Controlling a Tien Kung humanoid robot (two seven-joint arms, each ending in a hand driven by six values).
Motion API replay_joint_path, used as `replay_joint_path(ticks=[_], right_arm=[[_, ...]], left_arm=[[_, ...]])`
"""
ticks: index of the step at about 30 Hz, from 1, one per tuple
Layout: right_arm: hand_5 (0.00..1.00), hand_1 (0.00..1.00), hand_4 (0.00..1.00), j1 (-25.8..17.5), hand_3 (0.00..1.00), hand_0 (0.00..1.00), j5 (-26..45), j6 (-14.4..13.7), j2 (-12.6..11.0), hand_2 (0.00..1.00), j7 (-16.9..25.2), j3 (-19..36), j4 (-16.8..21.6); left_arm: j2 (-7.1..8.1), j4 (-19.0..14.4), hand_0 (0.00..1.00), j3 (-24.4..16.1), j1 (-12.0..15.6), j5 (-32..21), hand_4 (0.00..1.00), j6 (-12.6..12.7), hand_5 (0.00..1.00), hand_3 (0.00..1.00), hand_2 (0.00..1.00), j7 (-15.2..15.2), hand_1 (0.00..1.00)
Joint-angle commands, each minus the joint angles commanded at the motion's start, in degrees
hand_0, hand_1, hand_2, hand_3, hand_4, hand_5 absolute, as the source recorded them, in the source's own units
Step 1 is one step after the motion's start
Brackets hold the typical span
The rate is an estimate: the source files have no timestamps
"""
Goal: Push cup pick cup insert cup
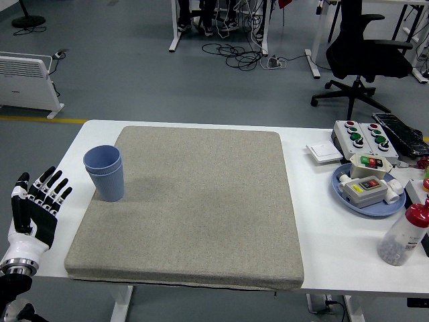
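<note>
Two blue cups stand nested, one inside the other, upright at the left edge of the grey mat. My left hand is at the table's left front corner, below and left of the cups and apart from them. Its fingers are spread and hold nothing. The right arm is out of view.
On the table's right side are a blue plate with button boxes on it, a grey button box, a white switch plate and a clear bottle with a red cap. A black office chair stands behind the table.
</note>
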Motion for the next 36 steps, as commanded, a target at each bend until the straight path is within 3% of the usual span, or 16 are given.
replay_joint_path(ticks=[36], right_arm=[[0.566,0.673,0.126,-0.1,0.594,0.733,-0.1,0.0,-0.1,0.681,0.0,-0.1,0.0]], left_arm=[[0.0,0.1,0.834,0.2,-0.2,0.9,0.622,0.9,0.998,0.756,0.829,0.0,0.841]])
